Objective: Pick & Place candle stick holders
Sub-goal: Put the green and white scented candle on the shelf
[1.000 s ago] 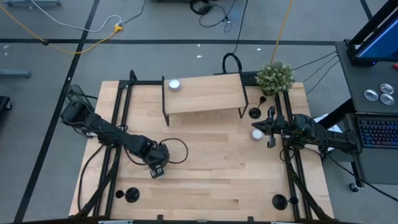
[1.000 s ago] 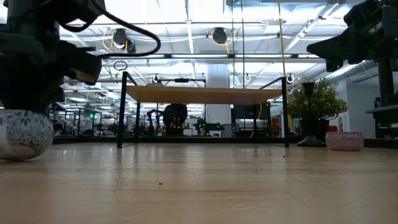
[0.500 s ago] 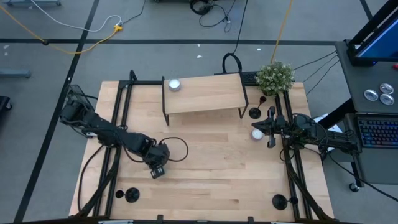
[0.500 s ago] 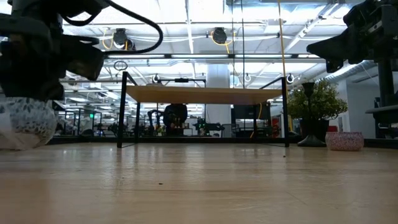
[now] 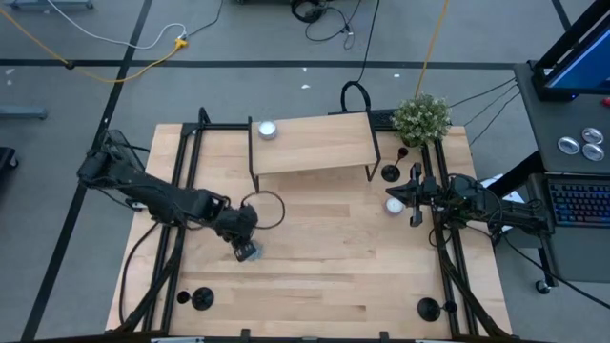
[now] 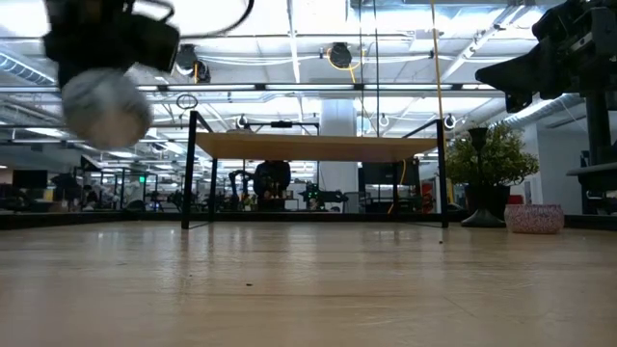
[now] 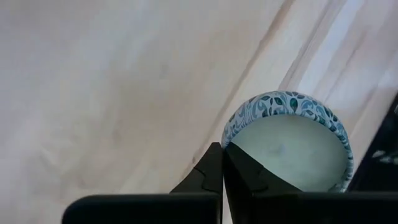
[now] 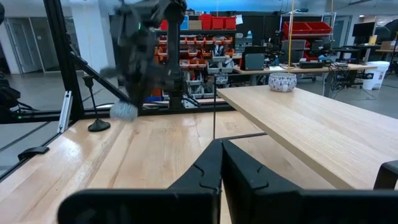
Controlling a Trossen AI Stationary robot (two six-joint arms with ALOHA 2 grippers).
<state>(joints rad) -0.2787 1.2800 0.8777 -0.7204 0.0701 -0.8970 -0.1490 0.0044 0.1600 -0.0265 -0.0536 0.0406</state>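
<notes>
One left pincer (image 7: 222, 163) clamped (fully) on tealight (image 7: 292, 149).

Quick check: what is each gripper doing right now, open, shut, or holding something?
Left gripper: shut on a patterned tealight, lifted off the table.
Right gripper: shut, holding nothing, waiting at the table's right side.
</notes>
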